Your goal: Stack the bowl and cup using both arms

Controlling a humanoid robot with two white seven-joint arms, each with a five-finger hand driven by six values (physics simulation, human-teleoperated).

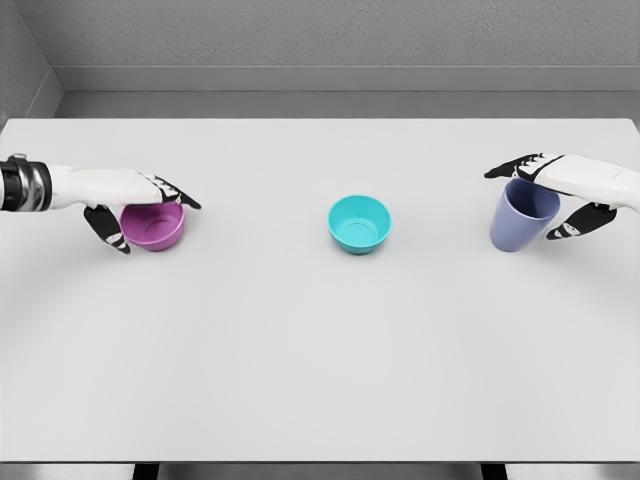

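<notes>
The left hand (130, 205) brackets the purple bowl (153, 226) at the table's (320, 350) left, fingers over the rim and thumb below, though whether it truly grips I cannot tell; the right hand (560, 195) likewise straddles the blue cup (522, 217) at the right, grip unclear. The teal bowl (359, 223) sits between them; a loose hold could let either vessel tip or slip on lifting, and both arms converging there risk colliding.
</notes>
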